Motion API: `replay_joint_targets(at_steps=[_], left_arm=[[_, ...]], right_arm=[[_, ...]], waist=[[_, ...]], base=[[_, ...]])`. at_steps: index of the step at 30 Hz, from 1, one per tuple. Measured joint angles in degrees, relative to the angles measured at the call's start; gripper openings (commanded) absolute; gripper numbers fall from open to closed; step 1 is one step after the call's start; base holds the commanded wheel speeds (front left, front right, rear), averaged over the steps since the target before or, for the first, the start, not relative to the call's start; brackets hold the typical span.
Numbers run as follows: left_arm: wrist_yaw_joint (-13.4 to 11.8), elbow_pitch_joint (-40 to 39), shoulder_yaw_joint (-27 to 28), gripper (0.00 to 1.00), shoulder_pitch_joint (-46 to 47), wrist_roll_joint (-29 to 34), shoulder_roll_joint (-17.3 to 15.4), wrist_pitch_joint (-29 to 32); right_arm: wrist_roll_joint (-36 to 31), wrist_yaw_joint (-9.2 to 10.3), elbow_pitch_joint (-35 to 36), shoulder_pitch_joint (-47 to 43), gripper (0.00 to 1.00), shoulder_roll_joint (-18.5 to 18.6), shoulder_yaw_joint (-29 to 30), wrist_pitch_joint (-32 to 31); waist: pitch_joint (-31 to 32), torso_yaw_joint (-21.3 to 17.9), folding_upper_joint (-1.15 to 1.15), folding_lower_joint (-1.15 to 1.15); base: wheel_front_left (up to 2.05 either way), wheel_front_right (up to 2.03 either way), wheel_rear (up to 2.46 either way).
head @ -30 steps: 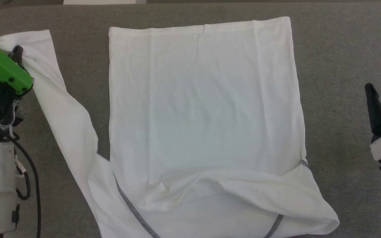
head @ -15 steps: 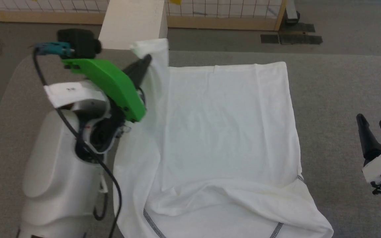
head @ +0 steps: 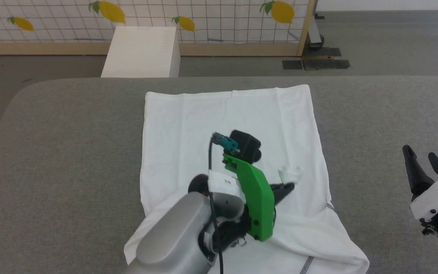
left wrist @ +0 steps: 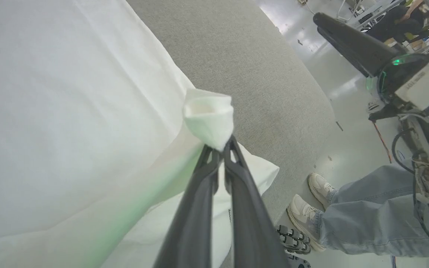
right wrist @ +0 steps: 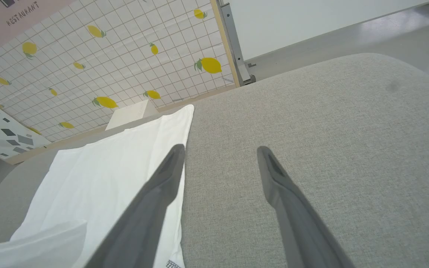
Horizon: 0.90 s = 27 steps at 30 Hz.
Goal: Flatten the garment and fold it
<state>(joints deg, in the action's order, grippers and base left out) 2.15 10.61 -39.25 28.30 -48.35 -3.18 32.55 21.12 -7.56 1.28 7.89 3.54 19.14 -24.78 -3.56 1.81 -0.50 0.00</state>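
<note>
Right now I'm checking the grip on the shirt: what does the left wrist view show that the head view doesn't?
Left wrist view: the left end effector seen close, fingers shut on a bunched tip of the shirt, plus a person's jeans-clad legs and pale shoes beside the table. Head view: a white box and a lemon-print panel beyond the table. Both: the shirt spread on the grey table, with that end effector pinching it.
</note>
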Motion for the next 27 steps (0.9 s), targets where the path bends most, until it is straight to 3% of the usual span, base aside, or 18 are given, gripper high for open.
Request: replay_joint_targets(at_steps=[3, 12, 14, 21, 27], left_arm=[[-0.56, 7.43, -7.99, 0.0, 0.61, -0.59, 0.14, -1.55], [-0.94, 17.0, -14.85, 0.0, 1.43, -4.41, 0.15, -2.43], [-1.0, 17.09, -15.52, 1.0, 1.72, -6.09, 0.13, -2.56], [-1.03, 14.57, -15.12, 1.0, 5.98, -11.92, 0.18, -2.91], [-1.83, 12.32, -8.59, 1.0, 8.79, -15.11, -0.07, -7.67]], right_arm=[[0.0, 0.0, -0.3, 0.04, 1.0, -0.18, -0.54, 0.01], [0.01, 0.0, -1.02, 0.18, 1.0, -0.19, -0.49, 0.59], [0.0, 0.0, -1.42, 0.19, 1.0, -0.19, -0.47, 0.62], [-0.01, 0.0, -2.53, 0.17, 1.0, -0.2, -0.46, 0.93], [-0.01, 0.0, -2.53, 0.0, 1.0, -0.22, -0.73, 1.01]], waist=[[-1.52, -1.9, 0.0, 0.0], [-4.42, -5.07, 0.0, 0.0], [-4.67, -5.43, 0.0, 0.0], [-3.14, -4.73, 0.0, 0.0], [-0.97, -2.87, 0.0, 0.0]], base=[[0.0, 0.0, 0.0], [0.0, 0.0, 0.0], [0.0, 0.0, 0.0], [0.0, 0.0, 0.0], [0.0, 0.0, 0.0]])
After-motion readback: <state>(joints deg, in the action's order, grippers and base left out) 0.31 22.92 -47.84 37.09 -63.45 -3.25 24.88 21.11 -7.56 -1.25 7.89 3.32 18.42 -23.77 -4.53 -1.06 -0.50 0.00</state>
